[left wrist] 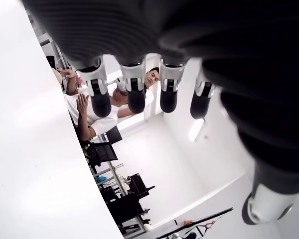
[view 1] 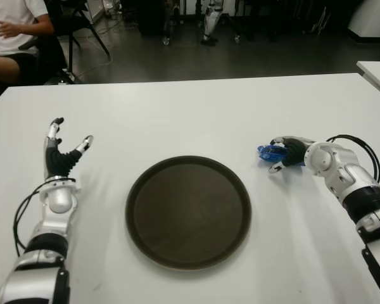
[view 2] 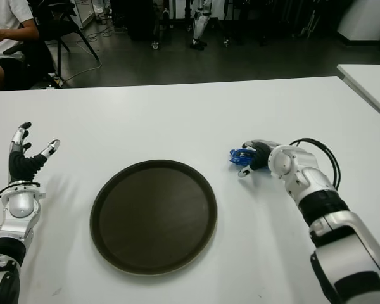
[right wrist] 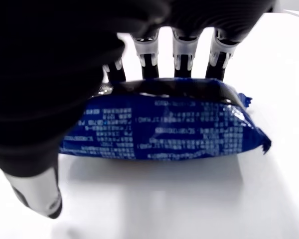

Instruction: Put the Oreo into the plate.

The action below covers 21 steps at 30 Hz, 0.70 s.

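Right hand [right wrist: 139, 74] over Oreo packet [right wrist: 164, 127]

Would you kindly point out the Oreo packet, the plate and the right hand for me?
Oreo packet [right wrist: 164, 127], right wrist view, middle of the blue wrapper.
Plate [view 1: 189, 212], left eye view, bare centre of the dark round plate.
Right hand [view 1: 290, 152], left eye view, middle of the hand, fingers at the packet.

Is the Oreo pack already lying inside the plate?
No: the blue Oreo pack lies on the white table to the right of the plate, under the fingers of the right hand.
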Each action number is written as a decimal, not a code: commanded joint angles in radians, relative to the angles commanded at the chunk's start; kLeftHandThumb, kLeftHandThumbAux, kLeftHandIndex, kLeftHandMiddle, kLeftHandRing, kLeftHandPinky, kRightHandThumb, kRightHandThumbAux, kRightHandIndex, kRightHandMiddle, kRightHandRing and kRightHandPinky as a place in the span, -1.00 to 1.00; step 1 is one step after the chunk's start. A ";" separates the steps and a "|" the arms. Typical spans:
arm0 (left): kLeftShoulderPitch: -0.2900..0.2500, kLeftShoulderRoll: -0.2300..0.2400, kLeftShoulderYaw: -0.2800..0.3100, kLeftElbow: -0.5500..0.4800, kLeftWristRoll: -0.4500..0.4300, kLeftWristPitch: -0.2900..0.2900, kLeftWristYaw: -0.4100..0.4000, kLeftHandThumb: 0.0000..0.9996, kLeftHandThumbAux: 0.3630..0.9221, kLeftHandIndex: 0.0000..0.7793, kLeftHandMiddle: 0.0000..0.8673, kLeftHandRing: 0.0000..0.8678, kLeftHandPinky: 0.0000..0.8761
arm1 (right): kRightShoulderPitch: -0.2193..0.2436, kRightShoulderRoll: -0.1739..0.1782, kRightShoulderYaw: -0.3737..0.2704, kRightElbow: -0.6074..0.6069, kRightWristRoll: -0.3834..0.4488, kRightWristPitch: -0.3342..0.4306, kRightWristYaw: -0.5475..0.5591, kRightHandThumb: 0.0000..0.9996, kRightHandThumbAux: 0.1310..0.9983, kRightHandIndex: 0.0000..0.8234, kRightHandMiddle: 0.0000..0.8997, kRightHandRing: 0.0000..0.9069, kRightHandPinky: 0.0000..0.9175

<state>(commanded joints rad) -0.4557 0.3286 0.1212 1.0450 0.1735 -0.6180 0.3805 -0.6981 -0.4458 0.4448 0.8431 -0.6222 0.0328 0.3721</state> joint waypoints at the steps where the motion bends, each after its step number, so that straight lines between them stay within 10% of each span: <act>1: 0.004 0.000 -0.001 -0.006 0.002 -0.005 0.000 -1.00 0.04 -0.96 -0.97 -1.00 -1.00 | -0.005 0.006 0.004 0.012 -0.001 -0.002 0.000 -0.76 0.29 -0.98 -0.81 -0.72 -0.72; 21: -0.013 0.011 0.002 0.036 0.002 0.006 0.008 -1.00 0.04 -0.99 -0.97 -1.00 -1.00 | -0.071 0.064 0.048 0.221 -0.015 -0.044 -0.060 -0.89 0.25 -0.97 -0.71 -0.67 -0.71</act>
<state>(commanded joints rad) -0.4690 0.3395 0.1230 1.0814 0.1755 -0.6116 0.3885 -0.7692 -0.3821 0.4923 1.0644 -0.6368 -0.0117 0.3126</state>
